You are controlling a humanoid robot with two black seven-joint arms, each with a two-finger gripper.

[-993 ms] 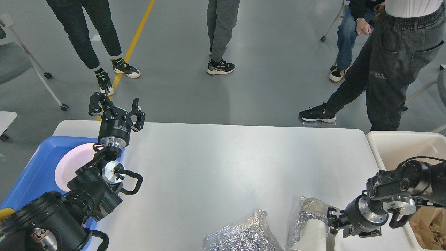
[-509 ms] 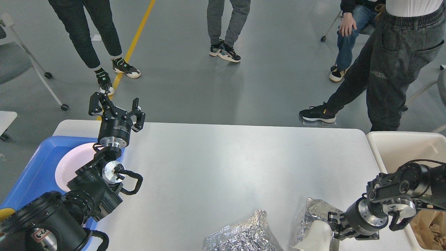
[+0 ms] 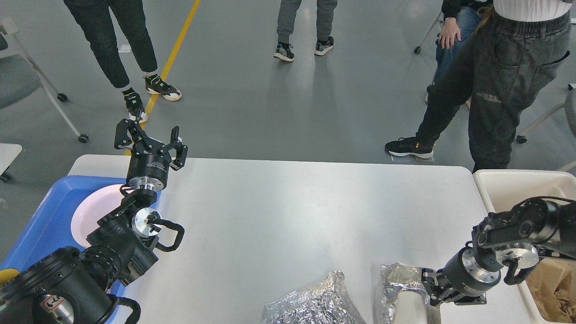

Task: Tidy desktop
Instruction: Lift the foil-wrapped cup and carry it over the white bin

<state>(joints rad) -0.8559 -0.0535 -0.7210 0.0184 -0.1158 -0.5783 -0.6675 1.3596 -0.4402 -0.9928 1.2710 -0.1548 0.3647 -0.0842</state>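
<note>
My right tool (image 3: 425, 291) looks clamped on the right edge of the crumpled foil that the white cup (image 3: 407, 308) lies in, at the desk's (image 3: 288, 216) near edge, so I'd lift straight before swinging to the bin (image 3: 495, 184); left tool (image 3: 150, 137) hovers open, empty.

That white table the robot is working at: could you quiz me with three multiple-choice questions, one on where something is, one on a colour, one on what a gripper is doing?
1. Where does the pink plate lie?
A. in the blue tray
B. in the cream bin
C. on the floor

2. What colour is the crumpled wrapping near the front edge of the desktop?
A. red
B. silver
C. green

3. How is the left gripper?
A. shut on a cup
B. out of view
C. open, holding nothing

Answers: 1 A, the plate sits inside the tray; 2 B, it shines like foil; 3 C, its fingers stand spread in the air.
</note>
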